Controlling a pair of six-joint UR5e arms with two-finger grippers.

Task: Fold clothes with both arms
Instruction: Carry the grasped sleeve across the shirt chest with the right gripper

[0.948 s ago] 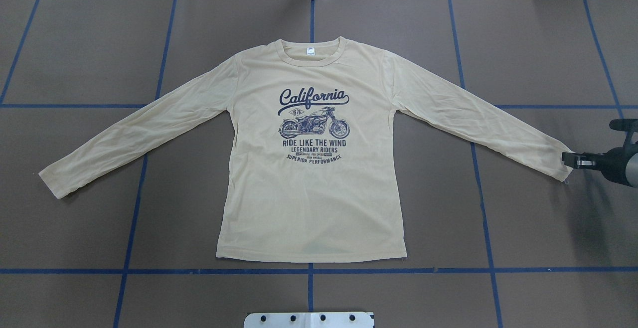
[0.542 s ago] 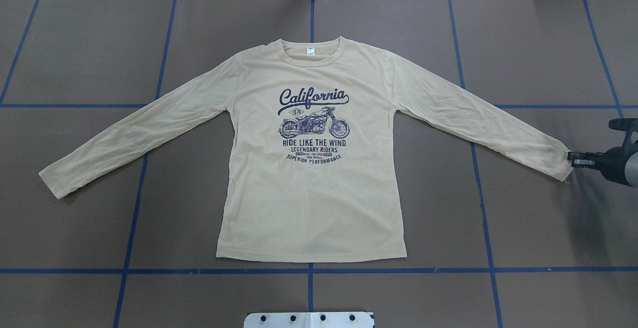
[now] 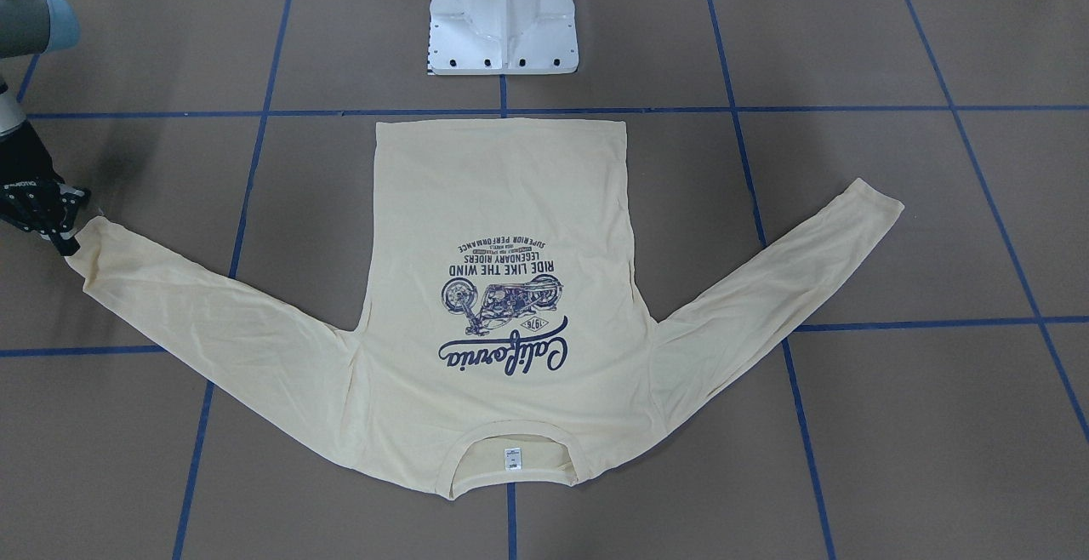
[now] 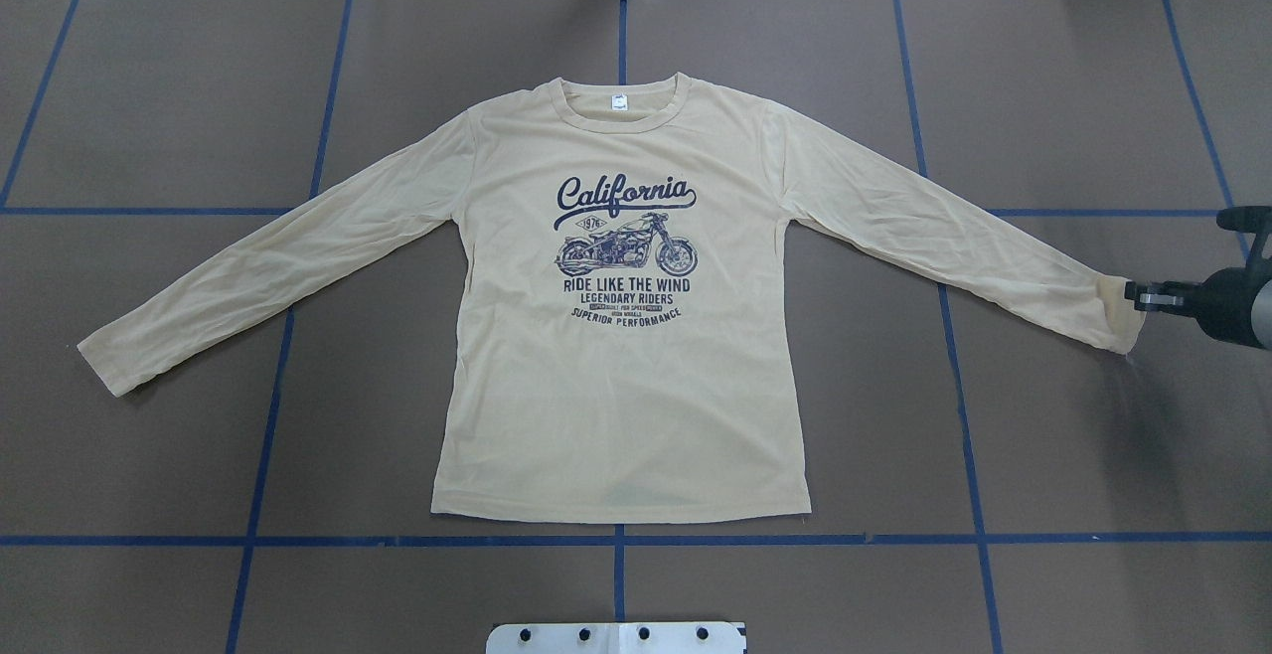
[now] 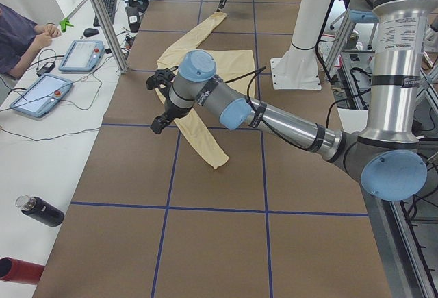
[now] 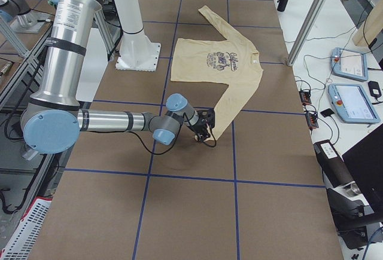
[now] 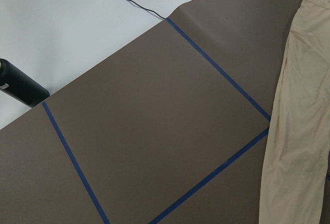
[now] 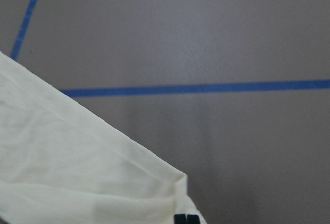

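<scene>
Cream-yellow fills the middle of your counter. The pale cream-yellow long-sleeved T-shirt (image 4: 616, 406) with the navy "California" motorcycle print lies flat and face up. Its hem is toward the robot, its collar away, and both sleeves are spread out to the sides. Nothing is folded yet.

The one change is at the right sleeve cuff (image 4: 1115, 314). Over the last second the black two-finger right claw (image 4: 1136, 295) has slid along the cuff's end toward the far side of the counter. The cuff has gone with it: its far corner sits a little further from the robot and shows a fresh crease. In the right wrist view the two fingertips are drawn together at the cloth's edge. You can read that as the claw closed on the cuff, with the first sleeve fold about to start.

The left claw (image 5: 159, 106) hangs near the other sleeve. It shows only from the counter's end, with its fingers open.

Around all this you see the brown paper-covered counter (image 4: 1043, 87) with its blue tape grid. The white pedestal base (image 3: 502, 24) stands just beyond the hem.
</scene>
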